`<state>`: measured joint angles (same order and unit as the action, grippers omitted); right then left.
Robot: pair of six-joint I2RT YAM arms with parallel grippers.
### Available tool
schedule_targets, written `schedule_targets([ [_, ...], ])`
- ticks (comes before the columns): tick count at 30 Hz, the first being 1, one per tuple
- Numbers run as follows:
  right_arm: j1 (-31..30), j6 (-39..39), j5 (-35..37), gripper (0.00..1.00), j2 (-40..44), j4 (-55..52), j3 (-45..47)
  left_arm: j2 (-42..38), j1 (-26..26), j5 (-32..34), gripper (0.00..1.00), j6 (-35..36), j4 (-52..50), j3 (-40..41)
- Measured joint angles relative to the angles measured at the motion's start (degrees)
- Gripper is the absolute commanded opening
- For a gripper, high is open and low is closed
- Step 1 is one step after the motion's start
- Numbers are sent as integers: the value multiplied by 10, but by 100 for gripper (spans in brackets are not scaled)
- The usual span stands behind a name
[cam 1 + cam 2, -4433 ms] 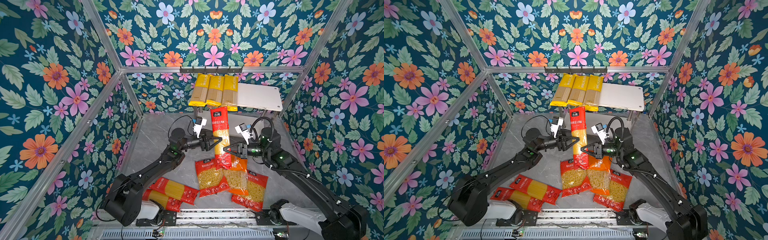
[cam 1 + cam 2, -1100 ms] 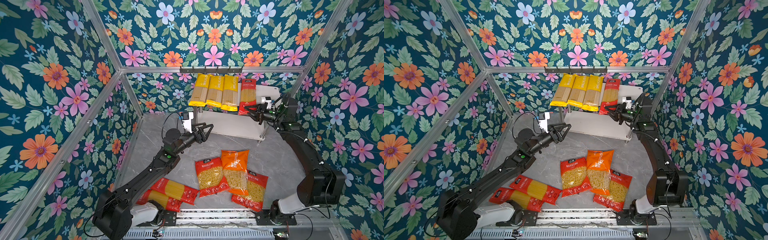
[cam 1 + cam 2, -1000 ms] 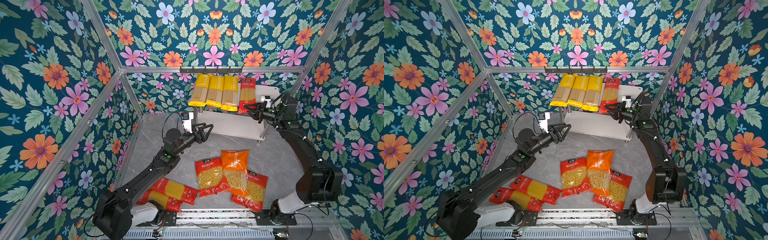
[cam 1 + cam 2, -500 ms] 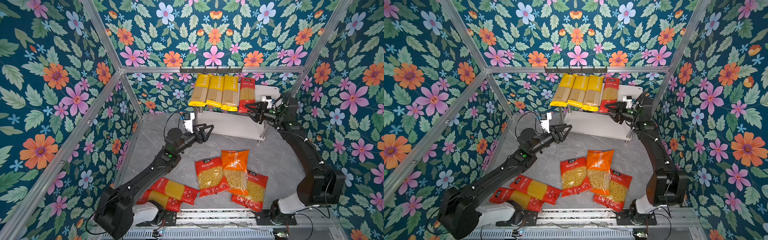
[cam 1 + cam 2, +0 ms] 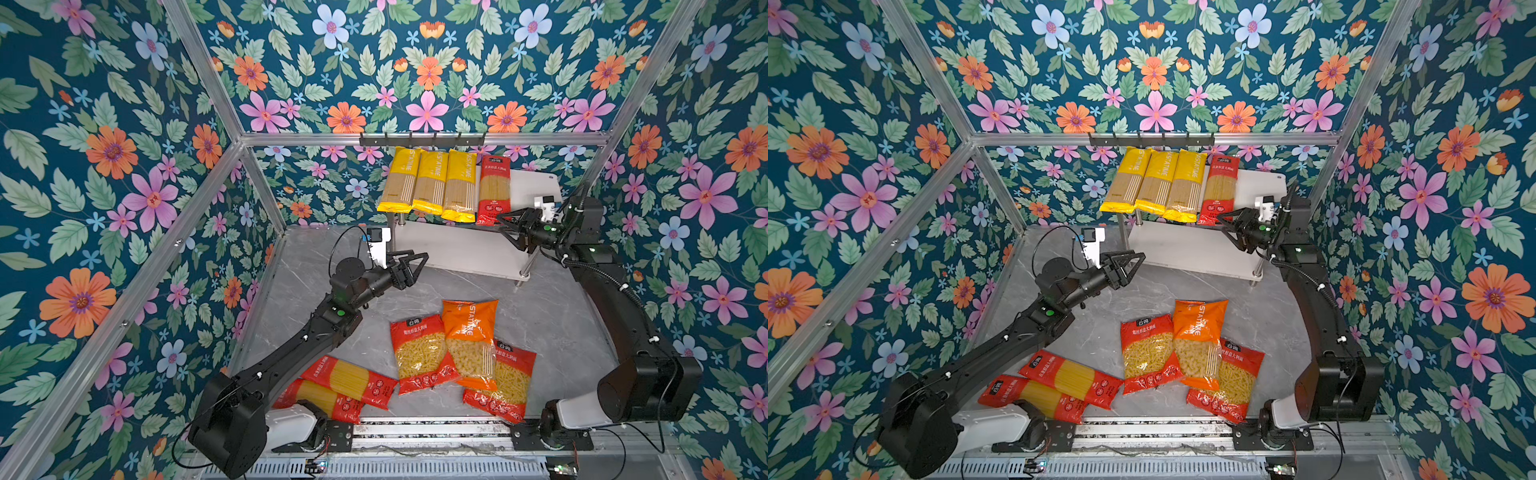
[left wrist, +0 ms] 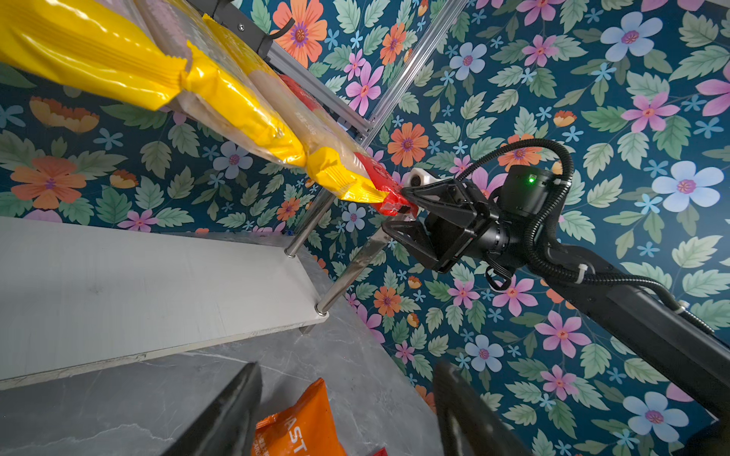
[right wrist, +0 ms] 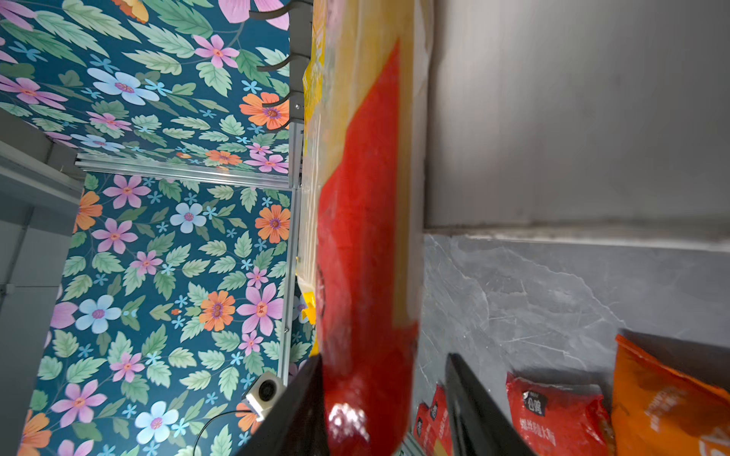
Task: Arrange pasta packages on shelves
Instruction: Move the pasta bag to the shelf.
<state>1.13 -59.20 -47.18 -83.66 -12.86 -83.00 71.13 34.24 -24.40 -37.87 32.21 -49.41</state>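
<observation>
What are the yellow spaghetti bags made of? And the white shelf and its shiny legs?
The yellow spaghetti bags look like thin glossy plastic film: they shine, have crimped ends and clear windows. The white shelf board looks matte, maybe painted wood or plastic; I cannot tell which. Its legs look like polished metal, with mirror-like reflections.

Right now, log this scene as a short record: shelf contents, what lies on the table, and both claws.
top shelf: three yellow spaghetti packs and one shelved red spaghetti pack, side by side
lower shelf: no pack seen on it
table: two loose red spaghetti packs, two red short-pasta bags, one orange short-pasta bag lying partly on a red one
right claw: open, jaws either side of the shelved red pack's near end
left claw: open, empty, above the table
</observation>
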Motion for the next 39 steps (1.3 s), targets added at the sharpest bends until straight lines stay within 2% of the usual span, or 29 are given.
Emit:
schedule_targets([
  [16,-11,43,-3,6,-47,-16,-60,1,2,-6,71,-8,8,4],
  [19,-15,43,-15,2,-53,-9,-66,2,3,-6,71,-8,9,4],
  [23,-18,43,-34,2,-68,-5,-75,4,3,-6,71,-8,11,4],
  [26,-19,43,-35,11,-70,-3,-76,3,3,-6,71,-8,11,4],
  [31,-21,48,-34,47,-59,-8,-61,-9,3,-5,71,-5,5,7],
  [32,-21,48,-34,52,-54,-12,-56,-11,3,-5,71,-5,3,8],
  [35,-20,51,-32,61,-23,-20,-37,-22,3,0,71,3,-3,16],
  [39,-12,56,-31,63,22,-25,-10,-39,3,5,71,8,-19,28],
])
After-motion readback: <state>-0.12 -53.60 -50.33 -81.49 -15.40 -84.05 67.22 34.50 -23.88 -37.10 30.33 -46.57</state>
